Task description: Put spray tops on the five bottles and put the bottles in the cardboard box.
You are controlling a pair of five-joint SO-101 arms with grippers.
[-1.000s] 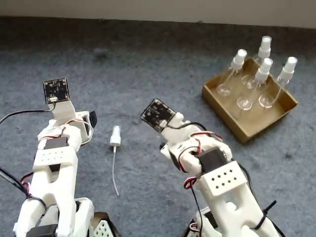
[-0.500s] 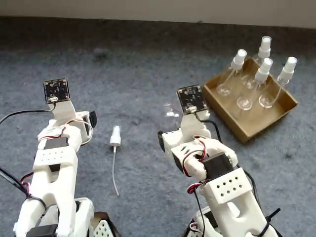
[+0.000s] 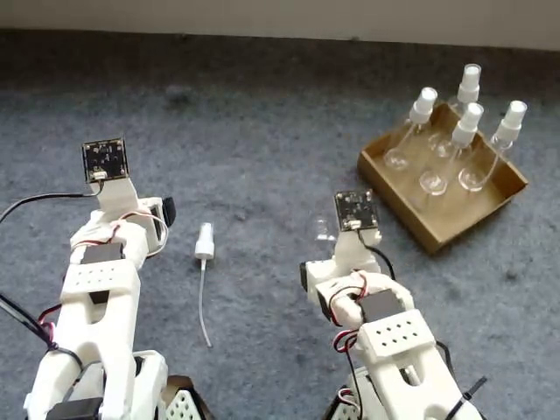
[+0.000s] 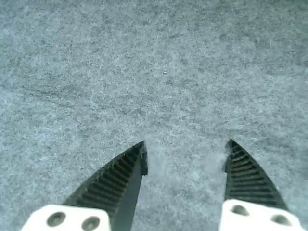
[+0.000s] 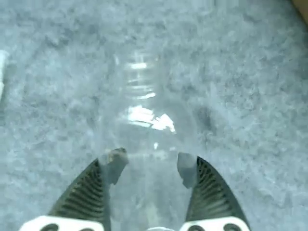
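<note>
The high view sits above and behind the left arm (image 3: pixel 101 289) and right arm (image 3: pixel 394 337) and faces down and forward over the grey carpet (image 3: pixel 262 131). The arm bases are at 6 o'clock, a pale strip (image 3: pixel 262 17) at 12, and the cardboard box (image 3: pixel 394 188) toward 2 o'clock. The left wrist view is close above the carpet and looks out past the left gripper (image 4: pixel 186 144). The right wrist view, equally close, looks along the right gripper (image 5: pixel 150 159) through a clear bottle (image 5: pixel 144 110). The high view shares that bottle, just off centre toward 4 o'clock.
</note>
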